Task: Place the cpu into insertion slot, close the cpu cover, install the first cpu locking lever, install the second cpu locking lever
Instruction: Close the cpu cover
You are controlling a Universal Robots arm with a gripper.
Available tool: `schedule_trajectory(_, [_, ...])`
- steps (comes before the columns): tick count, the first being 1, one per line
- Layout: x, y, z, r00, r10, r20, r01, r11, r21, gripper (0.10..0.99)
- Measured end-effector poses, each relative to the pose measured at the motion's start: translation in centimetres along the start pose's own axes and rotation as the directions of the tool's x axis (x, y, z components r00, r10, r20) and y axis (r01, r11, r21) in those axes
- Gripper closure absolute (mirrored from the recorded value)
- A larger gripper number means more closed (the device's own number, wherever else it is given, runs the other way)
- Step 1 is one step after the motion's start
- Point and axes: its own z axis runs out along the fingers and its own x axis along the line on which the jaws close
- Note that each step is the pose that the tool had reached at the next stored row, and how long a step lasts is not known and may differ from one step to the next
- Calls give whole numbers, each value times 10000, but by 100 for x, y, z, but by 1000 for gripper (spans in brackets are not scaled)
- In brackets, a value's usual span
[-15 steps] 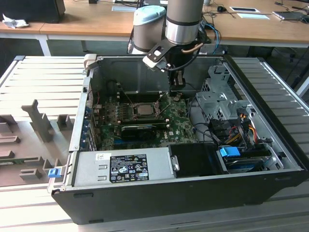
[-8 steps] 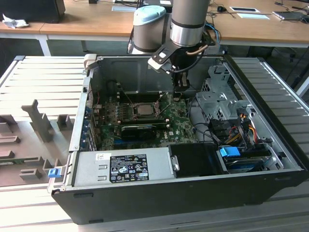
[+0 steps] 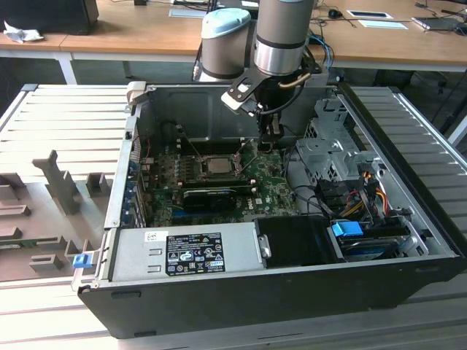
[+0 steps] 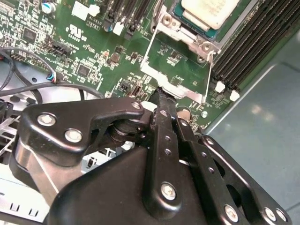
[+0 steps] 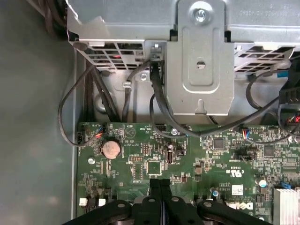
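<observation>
**One open black metal computer case (image 3: 292,299): contents and positions**

- Green motherboard (image 3: 266,186): lies flat on the case floor.
- Dark square insertion slot with metal rim (image 4: 183,32): sits toward the far side of the board.
- Small flat cpu with pale silvery metal face (image 4: 211,10): seated in the insertion slot.
- Thin grey metal cpu cover, a square frame with a cut-out middle (image 4: 174,83): swung open off the cpu, with green board visible through the cut-out.
- Black two-fingered gripper (image 4: 160,93): reaches down just to the exterior view's right of the cpu. Its fingers are pressed together with nothing seen between them. The tips are at the cover's free edge; contact cannot be told.
- Long black rectangular card (image 3: 211,195): just nearer than the slot.
- Grey box power supply (image 3: 182,251): against the near wall.
</observation>
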Motion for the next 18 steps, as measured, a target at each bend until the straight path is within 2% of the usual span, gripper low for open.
schedule_trajectory(14, [2, -71, -2, 10000, 0, -2, 0, 10000, 0, 980])
schedule_trajectory(18, [3, -147, -4, 10000, 0, -2, 0, 10000, 0, 980])
